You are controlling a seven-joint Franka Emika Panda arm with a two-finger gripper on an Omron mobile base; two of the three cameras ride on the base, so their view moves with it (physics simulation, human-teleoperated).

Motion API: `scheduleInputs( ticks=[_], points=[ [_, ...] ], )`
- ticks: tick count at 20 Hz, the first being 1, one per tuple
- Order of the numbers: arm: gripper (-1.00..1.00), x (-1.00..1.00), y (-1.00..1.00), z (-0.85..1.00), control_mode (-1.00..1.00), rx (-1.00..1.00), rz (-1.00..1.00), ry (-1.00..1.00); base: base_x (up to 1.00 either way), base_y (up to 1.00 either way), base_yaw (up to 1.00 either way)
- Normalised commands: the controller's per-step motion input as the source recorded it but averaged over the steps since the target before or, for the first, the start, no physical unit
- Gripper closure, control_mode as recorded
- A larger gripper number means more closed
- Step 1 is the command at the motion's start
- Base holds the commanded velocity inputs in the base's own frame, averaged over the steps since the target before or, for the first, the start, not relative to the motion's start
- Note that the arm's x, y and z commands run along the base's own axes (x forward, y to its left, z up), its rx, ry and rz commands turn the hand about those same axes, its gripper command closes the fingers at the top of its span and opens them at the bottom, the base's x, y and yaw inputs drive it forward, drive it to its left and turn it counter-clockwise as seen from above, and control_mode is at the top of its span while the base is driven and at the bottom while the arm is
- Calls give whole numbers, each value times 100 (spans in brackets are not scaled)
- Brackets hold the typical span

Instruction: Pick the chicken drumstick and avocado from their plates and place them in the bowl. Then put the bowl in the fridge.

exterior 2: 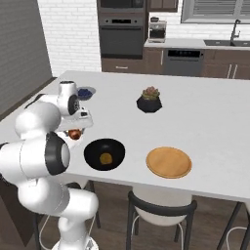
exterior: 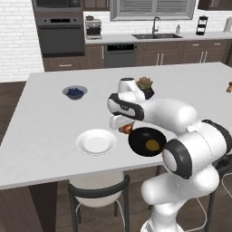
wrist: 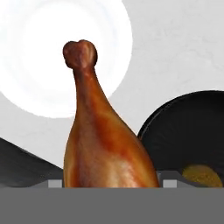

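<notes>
My gripper [exterior: 124, 128] is shut on the reddish-brown chicken drumstick [wrist: 105, 144], which lies sideways above the counter, bone end toward the white plate. It hovers between the glossy white plate [exterior: 96, 142] and the matte black bowl [exterior: 138, 138]. In the hand view the white plate [wrist: 39, 65] lies behind the bone end and the black bowl [wrist: 188, 127] sits at the right. The olive-brown avocado [exterior: 152, 145] lies inside the bowl. The tan wood plate [exterior 2: 168, 162] rests bare to the right of the bowl [exterior 2: 93, 149]. The fridge is out of view.
A small grey-blue berry bowl [exterior: 74, 92] stands at the far left of the counter, and a black plant pot [exterior 2: 149, 102] sits behind the black bowl. Stools [exterior 2: 161, 210] stand under the counter's front edge. The dark wall oven [exterior: 61, 34] is across the room.
</notes>
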Motion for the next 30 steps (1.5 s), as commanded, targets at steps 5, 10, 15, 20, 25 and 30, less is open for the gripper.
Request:
scheduleInputs(
  ticks=[5, 10, 15, 20, 25, 30],
  points=[
    [100, -2, -100, 0, -100, 5, -42, 4, 0, 0, 0],
    [100, 30, -63, -28, -100, 0, -31, 1, 0, 0, 0],
    [100, 20, -28, -57, -100, 0, -10, 0, 0, 0, 0],
    [100, 0, -5, -28, -100, 0, -2, 0, 0, 0, 0],
    [100, 0, -4, -14, -100, 0, 0, 0, 0, 0, 0],
    [-100, 0, -1, -9, -100, 0, 0, 0, 0, 0, 0]
  ],
)
